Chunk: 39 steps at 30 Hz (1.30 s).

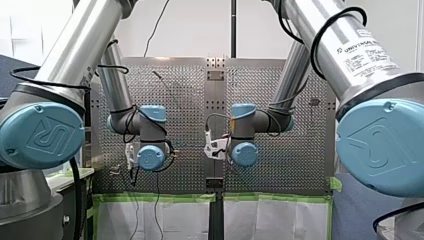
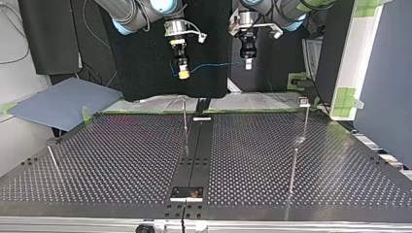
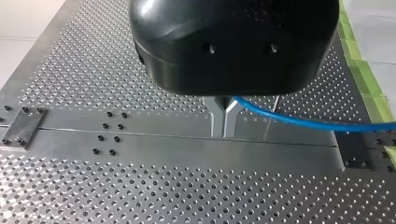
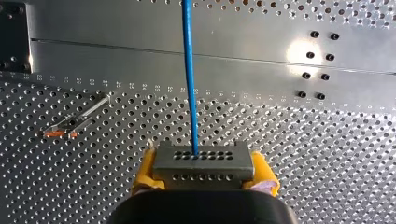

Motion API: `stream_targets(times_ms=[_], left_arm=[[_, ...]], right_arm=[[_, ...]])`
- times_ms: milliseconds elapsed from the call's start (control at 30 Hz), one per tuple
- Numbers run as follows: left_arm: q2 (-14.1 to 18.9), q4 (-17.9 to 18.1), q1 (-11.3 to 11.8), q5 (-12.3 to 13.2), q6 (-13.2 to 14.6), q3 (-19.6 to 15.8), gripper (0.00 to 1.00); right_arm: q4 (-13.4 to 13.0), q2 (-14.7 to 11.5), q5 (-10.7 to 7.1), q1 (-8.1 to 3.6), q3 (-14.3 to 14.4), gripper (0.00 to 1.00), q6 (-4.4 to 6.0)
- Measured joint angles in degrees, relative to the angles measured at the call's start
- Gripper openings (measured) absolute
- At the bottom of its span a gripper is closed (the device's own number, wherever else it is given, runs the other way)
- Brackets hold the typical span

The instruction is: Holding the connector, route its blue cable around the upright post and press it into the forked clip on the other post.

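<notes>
Both grippers hang high above the perforated table (image 2: 121, 160). My right gripper (image 4: 204, 173), with yellow pads, is shut on a grey connector block (image 4: 204, 163). The blue cable (image 4: 188, 70) leaves the block's face and runs straight ahead. In the top view it spans from my right gripper (image 2: 183, 73) across to my left gripper (image 2: 248, 64). My left gripper's (image 3: 224, 122) metal fingers are shut on the blue cable (image 3: 303, 122), which trails off to one side. A thin upright post (image 2: 185, 124) stands mid-table. A post with a clip on top (image 2: 304, 103) stands at the top view's right.
Another slim post (image 2: 293, 167) stands nearer the camera at the top view's right, and a short one (image 2: 52, 158) at its left. A dark centre strip (image 2: 194, 155) divides the table. From the right wrist, a post (image 4: 77, 119) shows below, beside the gripper.
</notes>
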Motion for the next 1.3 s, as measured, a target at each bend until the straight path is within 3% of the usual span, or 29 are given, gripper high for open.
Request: stream_targets(times_ms=[933,1300], left_arm=[[-0.02,0.02,0.01,0.0,0.03,0.0,0.0],[-1.37,1.12,-0.77,0.09,1.28,0.42,0.0]], right_arm=[[-0.04,0.0,0.0,-0.01,0.0,0.01,0.0],[-0.43,-0.07,0.17,-0.17,0.0,0.01,0.0]])
